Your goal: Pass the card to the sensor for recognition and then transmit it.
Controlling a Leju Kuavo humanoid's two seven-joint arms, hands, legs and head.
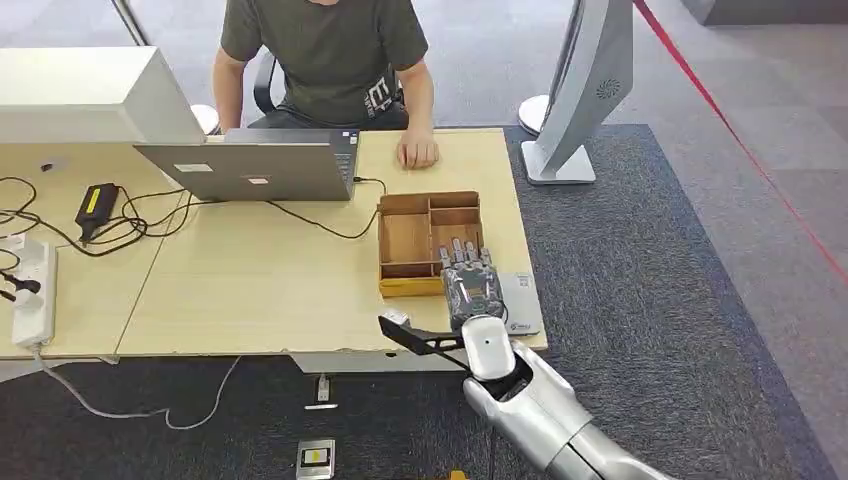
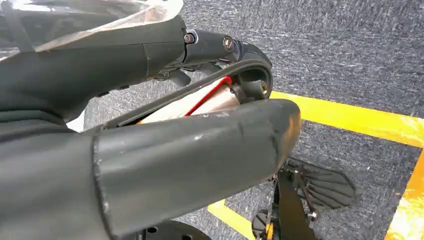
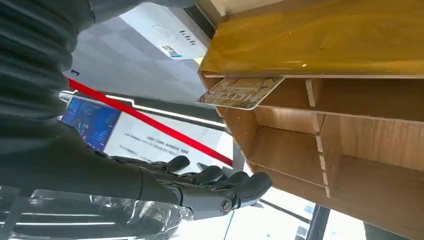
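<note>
Reaching over the near right corner of the surface (image 1: 250, 290), the right hand (image 1: 470, 280) hovers with its fingers (image 3: 210, 180) extended and apart, grasping nothing, above the near right compartment of the wooden tray (image 1: 405, 240) in the centre of the head view. The card (image 3: 240, 92) shows in the right wrist view, lying partly over the edge of one compartment wall, apart from the fingertips. The grey sensor (image 1: 520, 300) lies flat just right of the tray, at the surface's edge. The step in hand looks like picking up the card. To do it well, the hand should lower toward the card's overhanging edge, where a thumb can get under it, and pinch it flat rather than press it down into the compartment; a tilted card could slide deeper. Afterwards only a short sideways carry to the sensor is needed. The left hand (image 2: 150, 165) hangs low over the carpet; whether its fingers are curled or loose I cannot tell. A person sits across the surface, behind a laptop (image 1: 260, 165).
</note>
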